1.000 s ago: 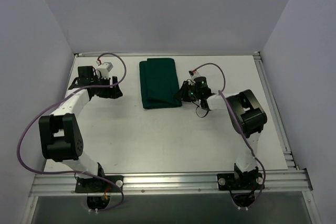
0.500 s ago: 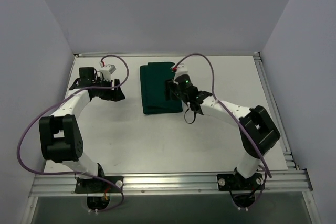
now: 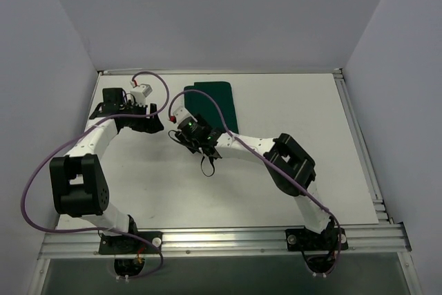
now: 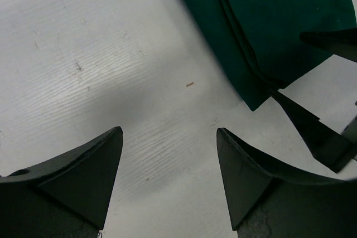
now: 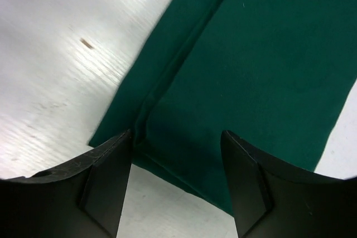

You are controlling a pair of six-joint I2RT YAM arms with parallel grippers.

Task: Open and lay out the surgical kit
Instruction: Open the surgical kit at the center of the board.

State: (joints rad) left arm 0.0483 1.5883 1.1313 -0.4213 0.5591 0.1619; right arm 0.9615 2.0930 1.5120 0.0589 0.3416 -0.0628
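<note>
The surgical kit shows only as a folded dark green cloth wrap (image 3: pixel 215 101) at the back middle of the table, still closed. My right gripper (image 3: pixel 184 131) reaches across its near left corner. In the right wrist view that gripper (image 5: pixel 175 137) is open, and the wrap's folded edge (image 5: pixel 245 54) lies flat between and beyond the fingers. My left gripper (image 3: pixel 156 120) sits just left of the wrap. It is open (image 4: pixel 170 154) over bare table, and the wrap's corner (image 4: pixel 268 20) and the right gripper's fingertips (image 4: pixel 312 132) appear ahead of it. The wrap hides whatever it holds.
The white tabletop (image 3: pixel 138 177) is ringed by an aluminium rail (image 3: pixel 221 238) at the front and grey walls behind and at the sides. The right arm's elbow (image 3: pixel 290 160) and purple cables (image 3: pixel 148 81) hang over the middle. A small speck (image 4: pixel 190 85) lies on the table.
My right arm swung left from the wrap's right side across it to its near left corner, and its jaws opened. The left arm stayed almost still.
</note>
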